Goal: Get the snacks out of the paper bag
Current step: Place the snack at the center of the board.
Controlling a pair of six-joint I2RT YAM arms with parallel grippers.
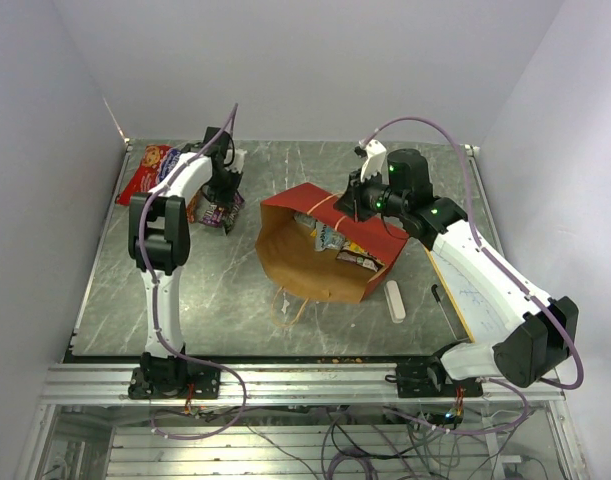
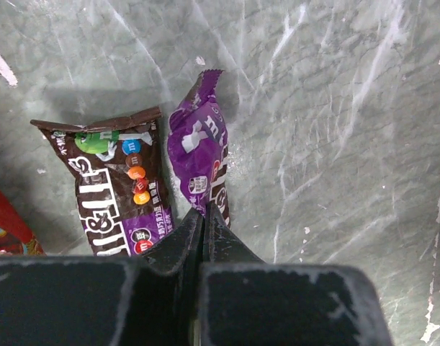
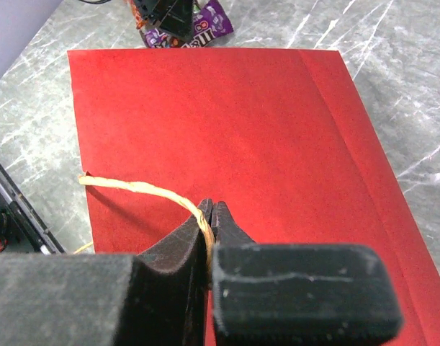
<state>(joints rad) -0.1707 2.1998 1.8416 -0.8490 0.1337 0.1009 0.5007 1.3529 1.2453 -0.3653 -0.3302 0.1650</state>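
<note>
**Q:** Bag, position?
**A:** Bag (image 1: 310, 262), mid-table, on its side, mouth facing near left. Several packets (image 1: 337, 240) are inside.

**Q:** Right gripper?
**A:** Right gripper (image 3: 209, 209), over the bag's red side, jaws closed tight on the handle (image 3: 133, 187).

**Q:** Items out?
**A:** Far left: brown pack (image 2: 119, 194) and purple pack (image 2: 198, 144), side by side. Chip bag (image 1: 145, 170) is beyond them.

**Q:** Left gripper?
**A:** Left gripper (image 2: 204, 214), jaws pressed together at one end of the purple pack. Whether it grips the pack, cannot tell.

**Q:** Progress?
**A:** Judged partway: three out, several to go.
</note>
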